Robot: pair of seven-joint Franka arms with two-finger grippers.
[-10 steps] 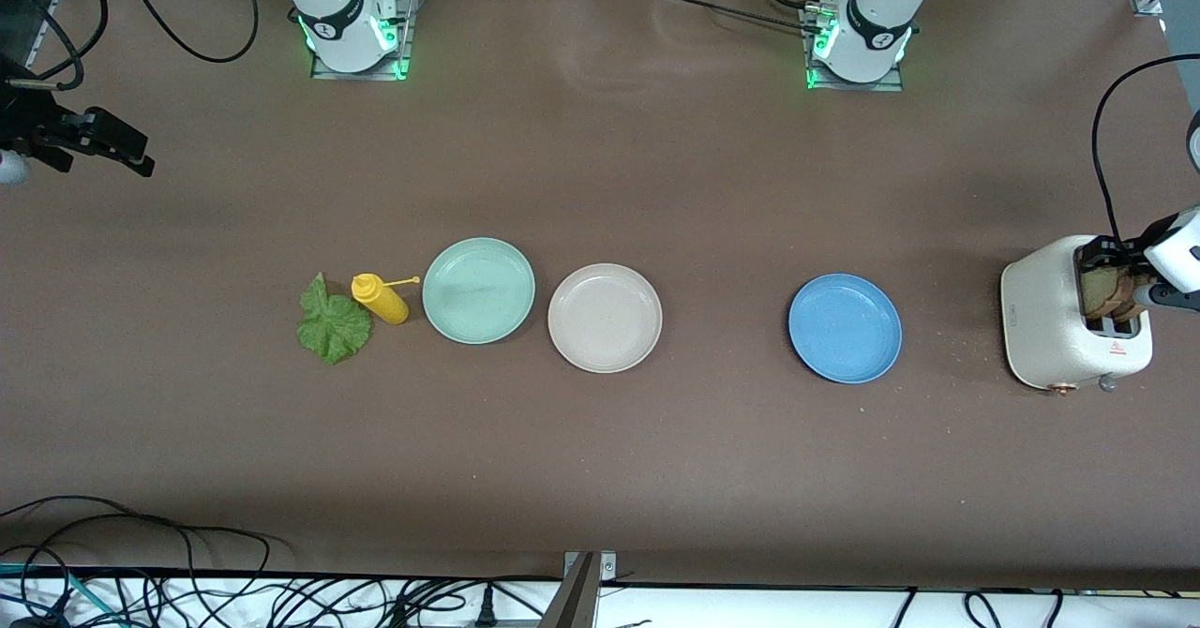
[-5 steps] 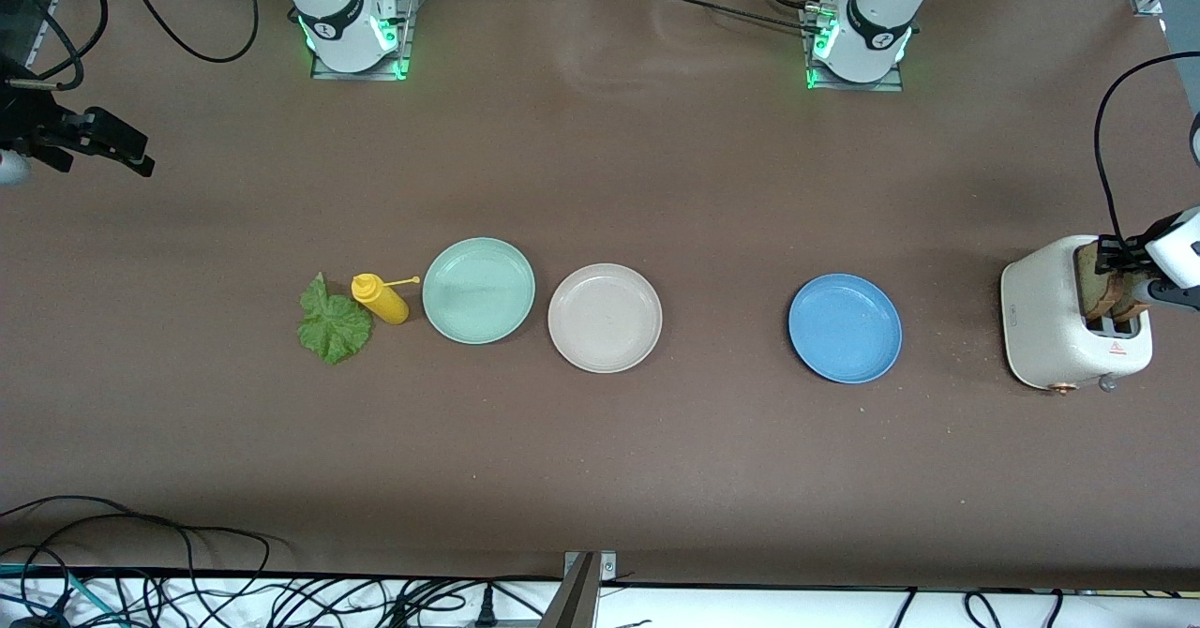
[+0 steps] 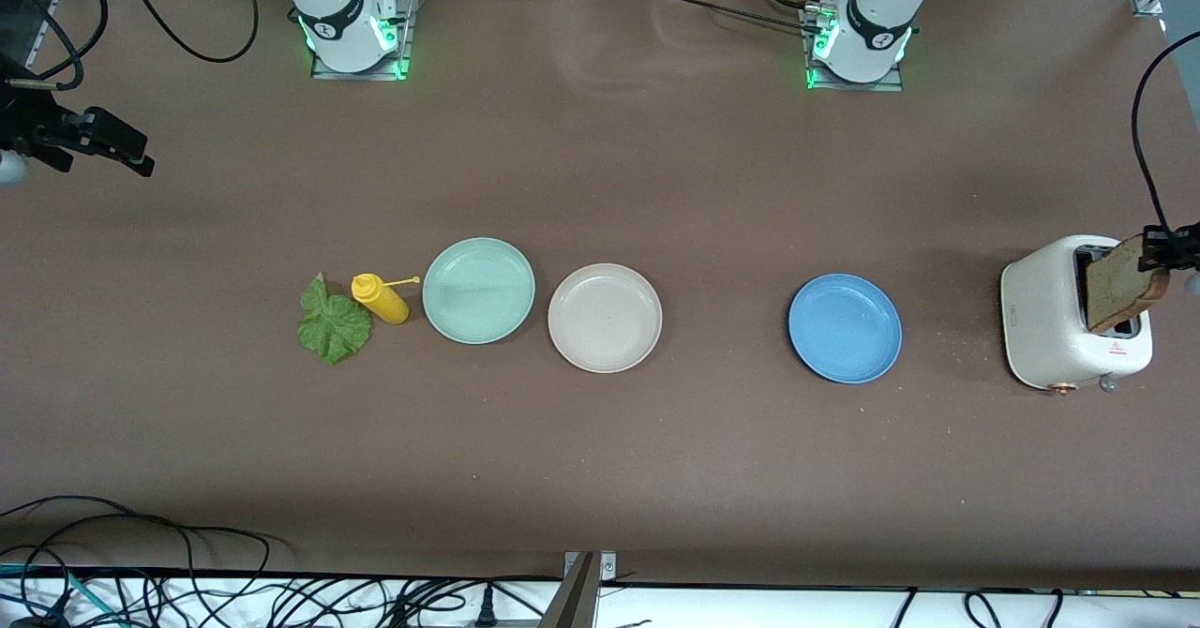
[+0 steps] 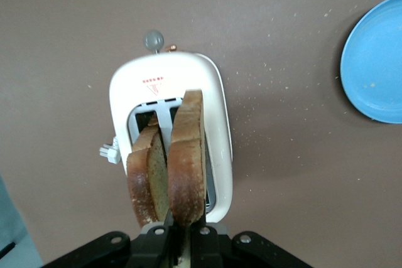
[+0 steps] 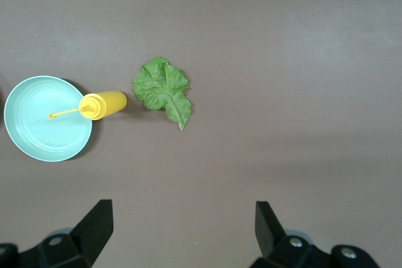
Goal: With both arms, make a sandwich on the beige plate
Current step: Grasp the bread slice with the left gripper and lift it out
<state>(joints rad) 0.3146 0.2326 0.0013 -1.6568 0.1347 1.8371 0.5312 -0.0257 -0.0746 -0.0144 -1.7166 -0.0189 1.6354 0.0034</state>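
- Our left gripper is over the white toaster at the left arm's end of the desk, fingers pinching the upper edge of a bread slice that is partly out of its slot; a second bread slice sits in the slot beside it.
- We judge the bread light, fairly stiff from its crust, but crumbly; a hold on the crust edge seems safest, since the soft middle could tear.
- The slice hangs tilted with its lower corner at the slot, so it may catch on the toaster rim.
- The beige plate lies bare near the middle of the desk, between the mint-green plate and the blue plate, which lies on the way from the toaster.
- The lettuce leaf lies flat on the desk, just beside the yellow squeeze bottle; we expect it limp and easily torn, best taken at its edge.
- Our right gripper waits at the right arm's end of the desk, fingers spread with nothing between them.
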